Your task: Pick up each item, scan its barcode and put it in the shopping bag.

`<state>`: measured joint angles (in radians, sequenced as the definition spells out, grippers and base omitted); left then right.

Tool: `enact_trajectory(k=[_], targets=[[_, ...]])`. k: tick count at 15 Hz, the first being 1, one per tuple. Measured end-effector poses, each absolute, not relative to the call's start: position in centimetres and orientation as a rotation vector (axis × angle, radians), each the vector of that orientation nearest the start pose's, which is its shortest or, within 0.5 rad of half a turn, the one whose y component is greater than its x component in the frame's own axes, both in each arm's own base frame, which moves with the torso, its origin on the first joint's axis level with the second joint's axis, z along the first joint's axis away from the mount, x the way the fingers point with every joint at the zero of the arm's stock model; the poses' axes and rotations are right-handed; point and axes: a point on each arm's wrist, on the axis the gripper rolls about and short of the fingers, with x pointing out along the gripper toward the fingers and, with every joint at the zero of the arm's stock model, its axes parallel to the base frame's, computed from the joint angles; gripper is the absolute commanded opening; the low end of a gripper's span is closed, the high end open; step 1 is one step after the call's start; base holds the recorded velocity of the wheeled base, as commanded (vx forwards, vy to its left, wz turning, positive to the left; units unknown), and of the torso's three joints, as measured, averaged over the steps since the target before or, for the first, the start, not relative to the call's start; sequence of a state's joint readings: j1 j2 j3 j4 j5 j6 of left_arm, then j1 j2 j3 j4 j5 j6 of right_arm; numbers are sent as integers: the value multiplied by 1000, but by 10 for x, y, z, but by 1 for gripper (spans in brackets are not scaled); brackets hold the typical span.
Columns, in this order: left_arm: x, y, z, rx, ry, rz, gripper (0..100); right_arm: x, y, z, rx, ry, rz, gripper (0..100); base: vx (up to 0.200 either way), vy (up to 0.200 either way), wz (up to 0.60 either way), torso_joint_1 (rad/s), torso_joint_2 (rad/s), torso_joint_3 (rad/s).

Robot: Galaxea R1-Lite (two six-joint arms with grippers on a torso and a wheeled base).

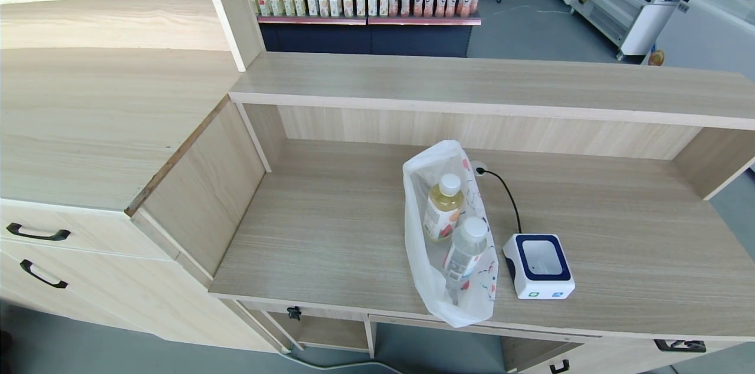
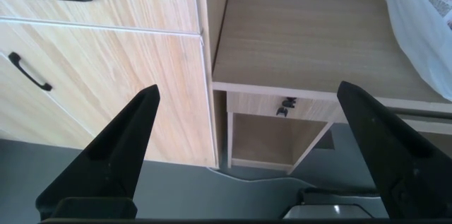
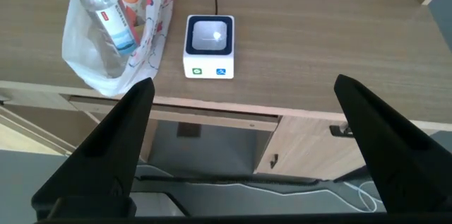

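Left fingers (image 2: 106,160) and right fingers (image 3: 99,160) spread wide, short of the counter (image 3: 318,54).

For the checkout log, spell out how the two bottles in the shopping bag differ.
The yellow drink bottle holds yellowish liquid; the clear water bottle holds colourless liquid. The yellow drink bottle sits toward the back of the counter; the clear water bottle sits nearer its front edge. The yellow drink bottle looks broader, the clear water bottle slimmer. Both have white caps and printed labels, and both are inside the white shopping bag.
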<state>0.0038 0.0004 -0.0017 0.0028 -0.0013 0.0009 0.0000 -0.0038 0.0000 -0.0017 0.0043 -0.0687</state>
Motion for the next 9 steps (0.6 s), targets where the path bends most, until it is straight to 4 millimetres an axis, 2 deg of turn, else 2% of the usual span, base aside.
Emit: enact_trajectory(k=[9], targets=[[-23, 0, 76, 10, 2, 3, 100, -23, 0, 76, -64, -5, 4, 100, 0, -200, 0, 6, 2, 3]])
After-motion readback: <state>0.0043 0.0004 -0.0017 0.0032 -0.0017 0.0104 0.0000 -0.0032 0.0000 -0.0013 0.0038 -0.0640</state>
